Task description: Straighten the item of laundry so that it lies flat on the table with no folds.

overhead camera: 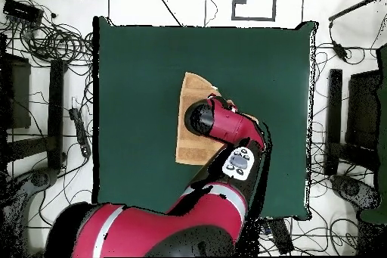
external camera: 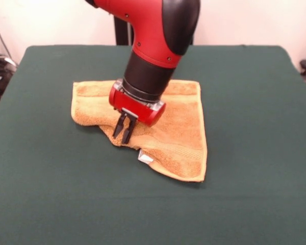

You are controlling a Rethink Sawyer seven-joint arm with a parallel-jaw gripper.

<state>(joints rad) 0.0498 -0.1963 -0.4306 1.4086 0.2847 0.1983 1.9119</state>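
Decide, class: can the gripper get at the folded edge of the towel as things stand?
Probably yes. The gripper hangs right at the towel's folded edge, near the white tag, and nothing else on the table blocks it.

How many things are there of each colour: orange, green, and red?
Orange: 1, the towel
Green: 1, the table
Red: 1, the robot arm with its black tool
Total: 3
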